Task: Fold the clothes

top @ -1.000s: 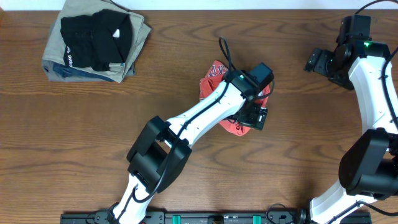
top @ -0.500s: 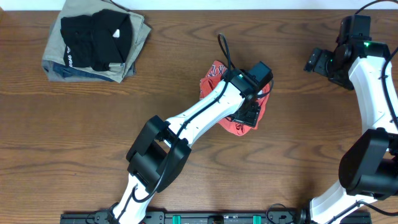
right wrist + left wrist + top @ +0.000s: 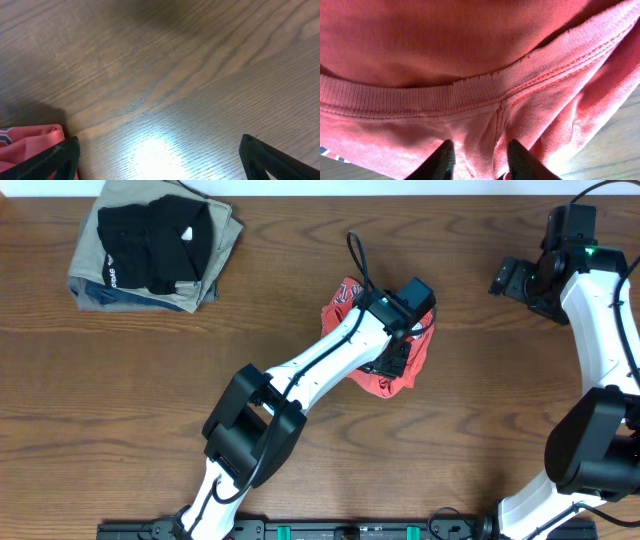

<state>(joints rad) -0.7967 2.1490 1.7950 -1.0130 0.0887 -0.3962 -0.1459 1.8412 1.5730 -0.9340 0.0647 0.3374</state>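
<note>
- Upper left: a folded black garment [image 3: 155, 240] sits on a folded khaki garment [image 3: 215, 265], not our job.
- Centre: the red-orange T-shirt [image 3: 375, 385] lies crumpled on the table [image 3: 120, 380]. It's light, floppy cotton, so it'll probably sag and bunch. I'd grab the ribbed collar [image 3: 470, 95].
- The left gripper [image 3: 398, 360] straddles a fold just under that collar. Can't tell if it's clamped.
- Upper right: the right gripper [image 3: 510, 278] is spread wide, holding nothing.

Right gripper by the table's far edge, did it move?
No. The right arm's black gripper sits in the same spot beside the brown wooden table's far edge.
</note>
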